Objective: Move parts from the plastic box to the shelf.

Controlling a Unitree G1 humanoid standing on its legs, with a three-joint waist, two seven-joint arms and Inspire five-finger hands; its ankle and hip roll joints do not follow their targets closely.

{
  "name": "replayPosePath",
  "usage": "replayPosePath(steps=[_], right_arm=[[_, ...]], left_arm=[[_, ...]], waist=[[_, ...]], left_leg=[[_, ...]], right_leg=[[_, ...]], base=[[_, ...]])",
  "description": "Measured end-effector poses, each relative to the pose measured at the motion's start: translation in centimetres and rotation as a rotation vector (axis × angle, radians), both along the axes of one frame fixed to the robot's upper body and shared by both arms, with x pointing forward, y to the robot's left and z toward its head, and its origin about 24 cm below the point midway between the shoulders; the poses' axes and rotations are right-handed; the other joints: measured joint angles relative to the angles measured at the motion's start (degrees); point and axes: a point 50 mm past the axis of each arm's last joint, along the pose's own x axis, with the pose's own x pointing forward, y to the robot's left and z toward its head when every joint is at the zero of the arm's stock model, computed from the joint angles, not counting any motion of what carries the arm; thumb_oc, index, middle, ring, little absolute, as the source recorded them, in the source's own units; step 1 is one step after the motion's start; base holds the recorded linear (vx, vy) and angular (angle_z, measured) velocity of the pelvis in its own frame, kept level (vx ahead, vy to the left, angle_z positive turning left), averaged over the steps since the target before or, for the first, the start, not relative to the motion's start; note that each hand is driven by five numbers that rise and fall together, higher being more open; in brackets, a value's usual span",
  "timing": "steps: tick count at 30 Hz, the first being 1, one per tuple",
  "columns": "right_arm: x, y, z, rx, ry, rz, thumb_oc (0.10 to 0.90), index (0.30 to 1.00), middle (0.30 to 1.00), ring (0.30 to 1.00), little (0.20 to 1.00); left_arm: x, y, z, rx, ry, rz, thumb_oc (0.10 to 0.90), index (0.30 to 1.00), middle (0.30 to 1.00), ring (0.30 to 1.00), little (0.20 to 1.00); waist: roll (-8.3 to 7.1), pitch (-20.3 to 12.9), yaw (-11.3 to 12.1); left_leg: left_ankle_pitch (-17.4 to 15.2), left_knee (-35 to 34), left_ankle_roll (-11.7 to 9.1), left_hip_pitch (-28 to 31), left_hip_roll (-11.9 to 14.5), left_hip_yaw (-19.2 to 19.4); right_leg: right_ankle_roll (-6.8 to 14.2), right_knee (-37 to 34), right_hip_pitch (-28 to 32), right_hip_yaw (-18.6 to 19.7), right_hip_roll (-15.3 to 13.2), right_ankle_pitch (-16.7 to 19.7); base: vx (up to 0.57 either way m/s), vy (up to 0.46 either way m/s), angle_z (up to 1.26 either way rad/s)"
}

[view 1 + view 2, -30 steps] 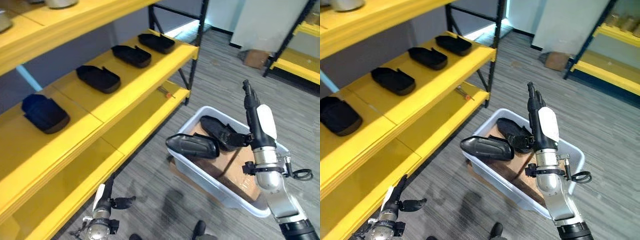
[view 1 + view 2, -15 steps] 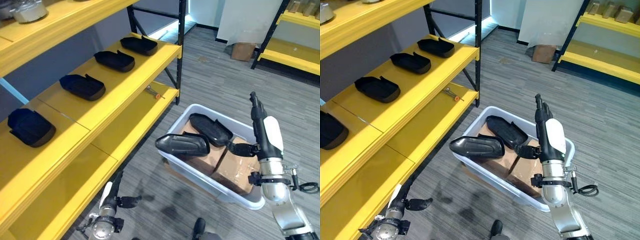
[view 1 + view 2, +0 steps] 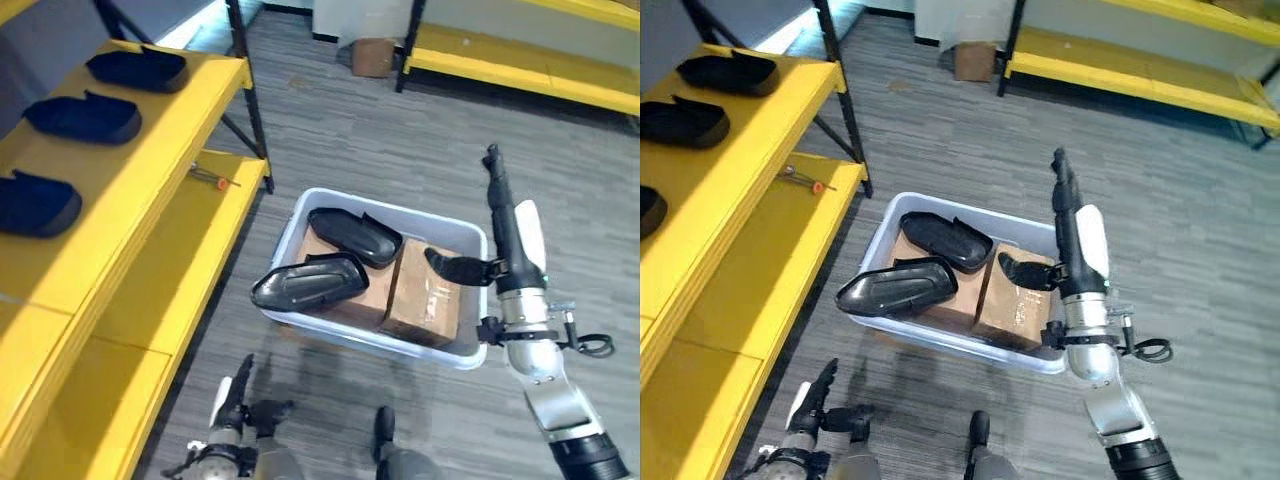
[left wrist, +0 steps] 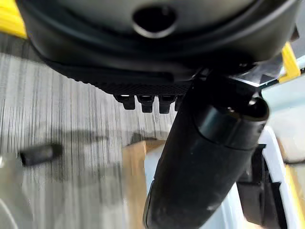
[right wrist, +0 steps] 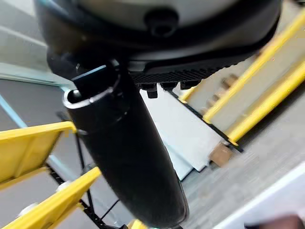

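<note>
The white plastic box (image 3: 400, 212) stands on the floor beside the yellow shelf (image 3: 150, 150). Two black moulded parts are in it: one (image 3: 355, 235) lies on cardboard, the other (image 3: 308, 283) rests tilted across the box's near left rim. Several more black parts (image 3: 83, 115) sit in a row on the shelf's upper board. My right hand (image 3: 515, 245) is held level at the box's right end, open, fingers pointing forward, thumb out over the box, holding nothing. Low beside the shelf, my left hand (image 3: 235, 405) is open and empty.
Brown cardboard boxes (image 3: 425, 300) fill the bottom of the plastic box. A small screwdriver (image 3: 215, 178) lies on the lower shelf board. A second yellow shelf (image 3: 520, 60) and a cardboard carton (image 3: 372, 55) stand at the far side of the grey floor.
The camera has swung right and down, so the shelf slid left in view. My right hand stays level by the box's right end; both parts lie as before.
</note>
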Motion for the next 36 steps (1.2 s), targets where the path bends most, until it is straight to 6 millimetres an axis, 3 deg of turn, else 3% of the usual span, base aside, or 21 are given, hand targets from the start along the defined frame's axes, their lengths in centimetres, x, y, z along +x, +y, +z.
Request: replayPosePath(steps=[2,3,7,14,19,23,25,30,36], right_arm=[[-0.2,0.2,-0.5,-0.002,0.022,0.010,0.900,1.000,1.000,1.000,1.000],[-0.1,0.7,-0.5,-0.002,0.025,0.026,0.900,1.000,1.000,1.000,1.000],[0.3,2.3,-0.5,-0.009,0.037,0.086,0.900,1.000,1.000,1.000,1.000],[0.9,1.9,0.6,-0.084,0.007,0.063,0.900,1.000,1.000,1.000,1.000],[1.5,1.4,2.1,-0.187,-0.047,0.047,0.900,1.000,1.000,1.000,1.000],[2.8,2.2,5.2,-0.290,-0.160,0.064,0.900,1.000,1.000,1.000,1.000],[3.8,2.7,7.0,-0.450,-0.213,0.078,0.900,1.000,1.000,1.000,1.000],[5.6,3.1,8.6,-0.622,-0.229,0.071,0.900,1.000,1.000,1.000,1.000],[7.3,2.4,10.3,-0.959,-0.202,0.044,0.900,1.000,1.000,1.000,1.000]], left_arm=[[0.8,1.0,0.9,0.036,-0.036,-0.002,0.900,1.000,1.000,1.000,1.000],[1.2,2.0,1.7,0.068,-0.066,0.010,0.900,1.000,1.000,1.000,1.000],[2.6,3.9,3.4,0.137,-0.139,0.051,0.900,1.000,1.000,1.000,1.000],[2.5,1.7,2.5,0.080,-0.122,0.018,0.900,1.000,1.000,1.000,1.000],[2.6,1.1,2.3,0.068,-0.119,-0.005,0.900,1.000,1.000,1.000,1.000],[2.5,1.1,2.3,0.067,-0.117,-0.001,0.900,1.000,1.000,1.000,1.000],[2.8,1.0,2.7,0.066,-0.135,-0.008,0.900,1.000,1.000,1.000,1.000],[3.6,1.0,3.4,0.070,-0.172,-0.024,0.900,1.000,1.000,1.000,1.000],[5.1,1.5,4.8,0.091,-0.242,-0.032,0.900,1.000,1.000,1.000,1.000]], waist=[[-0.42,-0.1,-0.5],[-1.12,0.0,0.5],[-2.42,0.1,0.5],[-2.97,0.3,-0.1],[-1.86,1.7,0.0],[0.37,4.0,0.1],[1.27,5.2,0.3],[1.33,8.2,1.3],[1.25,12.7,2.1]], left_leg=[[-0.3,-0.3,0.9,0.4,-2.9,1.2],[-0.5,-0.3,1.2,0.4,-3.6,2.5],[-0.5,-0.2,1.2,-0.6,-3.7,3.6],[-0.4,-0.3,0.2,-2.1,-1.3,4.7],[0.2,-0.3,-0.6,-3.4,0.1,4.5],[0.9,-0.2,-0.8,-4.6,0.7,4.6],[1.3,-0.2,-1.0,-5.8,1.2,4.5],[1.8,-0.2,-1.1,-6.7,2.2,4.5],[2.4,-0.2,-1.6,-8.8,2.6,3.5]], right_leg=[[1.6,0.1,1.2,0.3,-2.0,2.3],[2.5,0.0,0.5,-0.1,-2.6,2.4],[4.1,0.0,-1.2,0.4,-2.8,3.2],[5.2,0.0,-3.6,1.8,-0.3,2.3],[4.5,0.0,-4.8,1.5,0.6,2.3],[3.8,0.0,-6.3,1.5,1.5,2.9],[3.7,0.0,-7.5,1.4,2.0,2.9],[3.0,0.0,-8.1,1.2,3.2,3.5],[2.6,0.0,-10.0,1.0,3.7,3.8]], base=[[0.02,0.157,-0.31],[0.01,0.128,-0.24],[0.00,0.080,-0.14],[-0.01,-0.014,-0.15],[-0.04,-0.048,-0.02],[-0.05,-0.059,-0.04],[-0.04,-0.068,-0.03],[-0.04,-0.070,-0.01],[-0.04,-0.089,0.02]])
